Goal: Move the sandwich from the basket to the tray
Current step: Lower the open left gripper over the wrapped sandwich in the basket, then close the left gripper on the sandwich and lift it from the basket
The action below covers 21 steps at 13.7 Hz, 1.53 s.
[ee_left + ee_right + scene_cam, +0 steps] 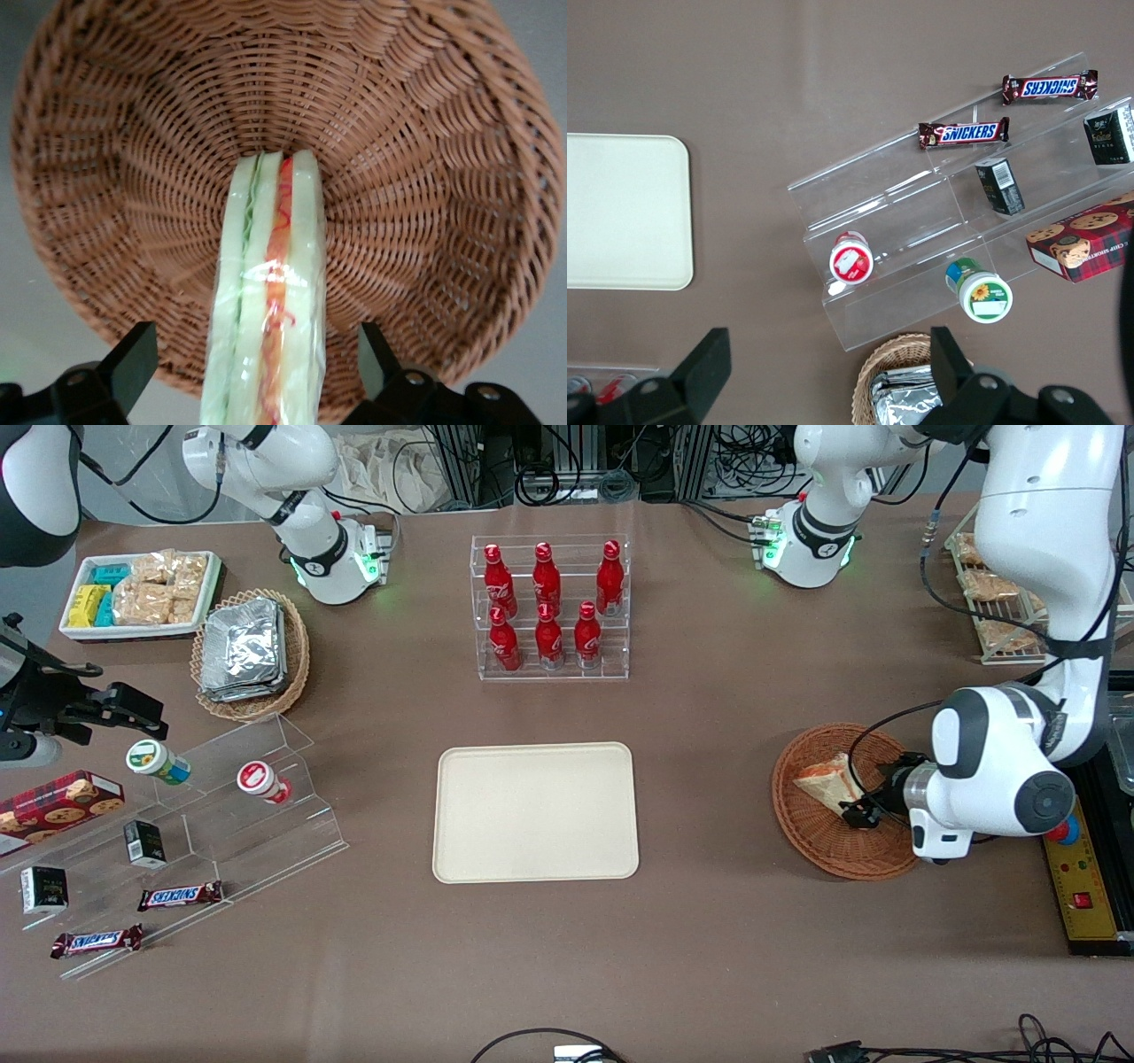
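Claw (252, 372) open astride sandwich (270, 301) in basket (425, 177) on brown table (709, 779), tray (535, 812) bare.

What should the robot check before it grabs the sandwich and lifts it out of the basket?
1. Sandwich is in the basket: ok.
2. Gripper is over the basket with the sandwich between its fingers: ok.
3. Fingers are open, with a gap on each side of the sandwich: ok.
4. Fingers are low enough to grip: cannot tell.
5. Tray has nothing on it: ok.
6. Table between basket and tray is bare: ok.
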Tool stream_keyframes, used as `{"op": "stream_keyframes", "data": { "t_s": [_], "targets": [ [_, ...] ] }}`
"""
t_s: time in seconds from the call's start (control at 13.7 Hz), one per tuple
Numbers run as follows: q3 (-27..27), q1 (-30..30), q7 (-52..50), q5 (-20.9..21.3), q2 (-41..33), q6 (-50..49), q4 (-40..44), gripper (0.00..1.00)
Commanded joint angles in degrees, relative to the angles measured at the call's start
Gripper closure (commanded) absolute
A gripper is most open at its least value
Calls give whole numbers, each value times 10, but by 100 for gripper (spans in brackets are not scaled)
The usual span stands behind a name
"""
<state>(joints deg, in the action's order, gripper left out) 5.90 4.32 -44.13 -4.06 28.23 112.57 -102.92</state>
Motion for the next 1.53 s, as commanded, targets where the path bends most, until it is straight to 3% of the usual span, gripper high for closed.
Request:
{"op": "stream_keyframes", "data": {
  "t_s": [0.0, 0.51, 0.58, 0.73, 0.8, 0.88, 0.95, 1.17, 1.46],
  "targets": [
    [4, 1, -27, -6, -1, 39, -29, 0],
    [6, 0, -30, -7, 3, 95, -69, 2],
    [6, 0, -30, -7, 2, 98, -71, 19],
    [7, 0, -30, -6, -2, 95, -71, 66],
    [8, 0, -30, -6, -6, 93, -70, 84],
    [13, 0, -29, -5, -17, 90, -70, 96],
    [21, 0, -29, -5, -32, 79, -69, 100],
    [55, 0, -18, -2, -88, 21, -49, 100],
    [130, 0, 51, 4, -92, -73, 55, 100]
  ]
}}
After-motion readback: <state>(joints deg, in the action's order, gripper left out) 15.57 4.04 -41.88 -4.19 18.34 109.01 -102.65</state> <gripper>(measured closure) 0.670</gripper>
